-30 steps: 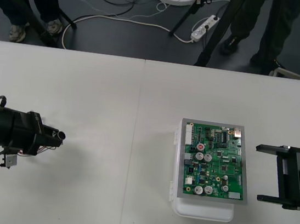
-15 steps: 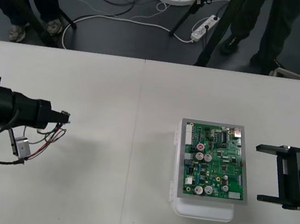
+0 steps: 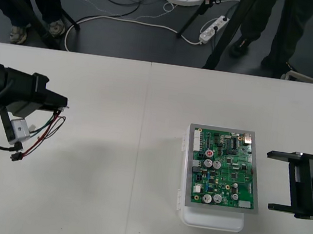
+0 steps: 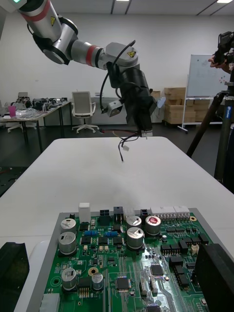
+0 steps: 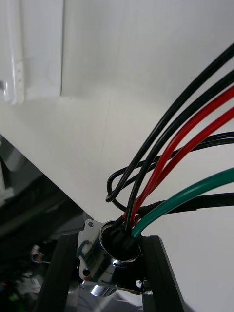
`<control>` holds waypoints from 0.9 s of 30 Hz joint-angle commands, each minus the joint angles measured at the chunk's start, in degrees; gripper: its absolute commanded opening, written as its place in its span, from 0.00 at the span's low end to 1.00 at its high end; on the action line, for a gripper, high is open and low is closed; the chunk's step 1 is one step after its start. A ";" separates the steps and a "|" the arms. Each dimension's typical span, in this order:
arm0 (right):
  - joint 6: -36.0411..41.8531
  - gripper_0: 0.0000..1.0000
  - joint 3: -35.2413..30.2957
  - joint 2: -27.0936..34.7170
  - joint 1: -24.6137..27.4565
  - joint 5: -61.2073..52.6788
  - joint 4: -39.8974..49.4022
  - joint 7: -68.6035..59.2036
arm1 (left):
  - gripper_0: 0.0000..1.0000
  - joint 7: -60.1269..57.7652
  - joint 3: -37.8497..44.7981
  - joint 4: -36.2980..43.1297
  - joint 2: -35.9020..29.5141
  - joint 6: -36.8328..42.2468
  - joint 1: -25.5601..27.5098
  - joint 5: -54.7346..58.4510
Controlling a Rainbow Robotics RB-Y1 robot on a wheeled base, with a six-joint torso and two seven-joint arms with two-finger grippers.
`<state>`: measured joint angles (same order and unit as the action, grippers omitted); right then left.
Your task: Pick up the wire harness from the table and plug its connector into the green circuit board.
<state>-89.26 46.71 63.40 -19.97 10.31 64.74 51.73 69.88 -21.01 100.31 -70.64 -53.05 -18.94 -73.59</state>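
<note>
Left gripper [image 3: 61, 104] well left of green circuit board [image 3: 223, 169], wire harness [image 3: 50, 128] trailing from it; right gripper [image 3: 270, 180] spread beside board.

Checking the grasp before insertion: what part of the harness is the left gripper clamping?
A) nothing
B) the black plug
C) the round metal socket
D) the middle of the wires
C: the left gripper is shut on the round metal socket, while the black plug hangs free.

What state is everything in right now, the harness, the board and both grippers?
Left gripper: shut on the harness's metal socket.
Wire harness: hanging from the left gripper, plug dangling free.
Green circuit board: flat on its white base, harness not plugged in.
Right gripper: open, beside the board.
</note>
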 commanded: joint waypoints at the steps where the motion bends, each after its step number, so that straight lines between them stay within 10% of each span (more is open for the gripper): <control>1: -0.74 1.00 0.13 -0.38 -1.47 -0.73 -0.06 -1.72 | 0.00 -5.81 8.09 3.23 4.28 -12.16 -1.19 -5.34; 27: -0.74 1.00 0.13 -0.38 -1.56 -0.73 -0.06 -1.63 | 0.00 -44.48 26.46 18.35 25.73 -35.72 -1.28 -24.32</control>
<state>-89.26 46.71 63.38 -20.00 10.29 64.73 51.73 27.78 2.42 114.53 -49.04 -82.56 -18.94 -95.41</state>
